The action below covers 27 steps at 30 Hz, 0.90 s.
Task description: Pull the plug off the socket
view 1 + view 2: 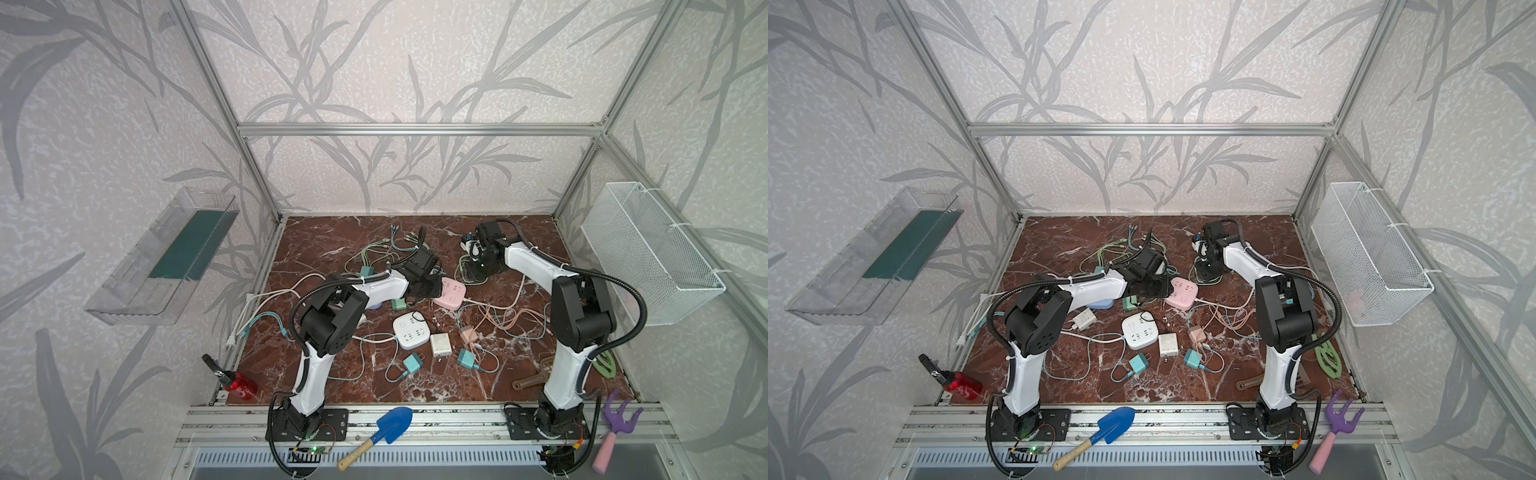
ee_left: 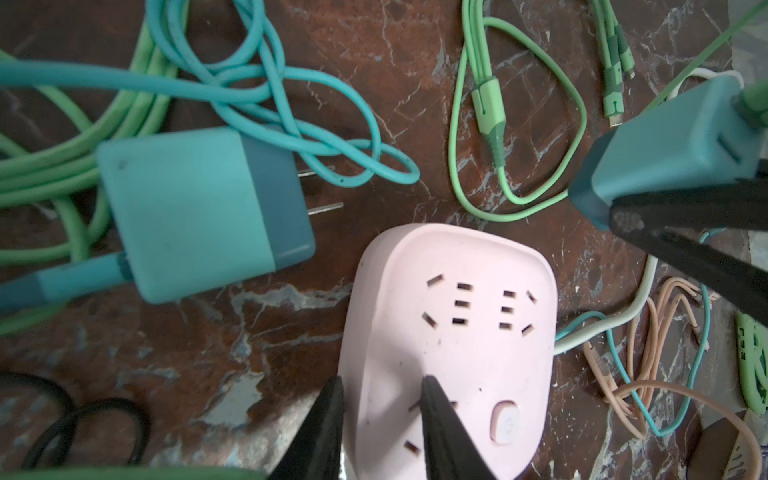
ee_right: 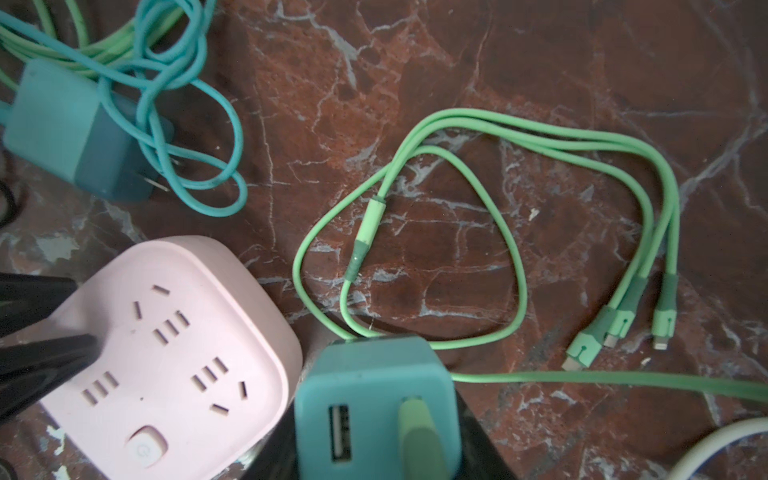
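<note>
Nearest the front, well short of the pink socket block (image 1: 451,293), a blue trowel (image 1: 395,424) and a purple hand rake (image 1: 615,419) lie on the front rail (image 1: 449,417). Closer to that block, on the marble table (image 1: 316,241), a white socket block (image 1: 411,332) sits just in front of it among tangled cables. At the pink block's left side the left gripper (image 2: 380,382) stands with jaws partly open, straddling the rim. One finger (image 2: 440,419) is on the top face and its partner is against the side wall, which looks like a pinch on the block, though the contact itself is hard to make out. Just beyond the block and to its right, the right gripper (image 3: 376,428) is clamped on the teal plug (image 3: 365,365), which hangs clear of the block's face with a green cable (image 3: 415,432) plugged into its back. Beyond the block's left side another teal charger (image 2: 187,208) lies flat, prongs bare.
</note>
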Each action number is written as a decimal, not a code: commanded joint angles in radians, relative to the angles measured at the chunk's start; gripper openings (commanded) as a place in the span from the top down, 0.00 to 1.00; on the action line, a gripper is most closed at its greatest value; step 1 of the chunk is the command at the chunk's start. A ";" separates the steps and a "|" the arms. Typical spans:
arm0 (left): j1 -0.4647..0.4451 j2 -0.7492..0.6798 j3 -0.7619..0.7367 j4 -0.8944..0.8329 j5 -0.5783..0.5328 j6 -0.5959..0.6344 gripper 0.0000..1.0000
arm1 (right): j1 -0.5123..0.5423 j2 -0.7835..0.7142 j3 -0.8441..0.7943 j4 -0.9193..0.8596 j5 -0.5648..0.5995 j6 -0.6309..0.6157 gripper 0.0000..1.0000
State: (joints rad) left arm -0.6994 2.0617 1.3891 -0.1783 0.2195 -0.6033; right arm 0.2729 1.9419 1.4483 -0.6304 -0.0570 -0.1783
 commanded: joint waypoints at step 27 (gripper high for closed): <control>-0.008 -0.233 -0.167 0.037 -0.039 -0.006 0.59 | -0.001 0.106 0.126 -0.215 0.050 0.010 0.54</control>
State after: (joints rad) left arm -0.7025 1.8908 1.2343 -0.1730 0.1997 -0.6018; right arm 0.2729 2.0350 1.5429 -0.8028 -0.0116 -0.1745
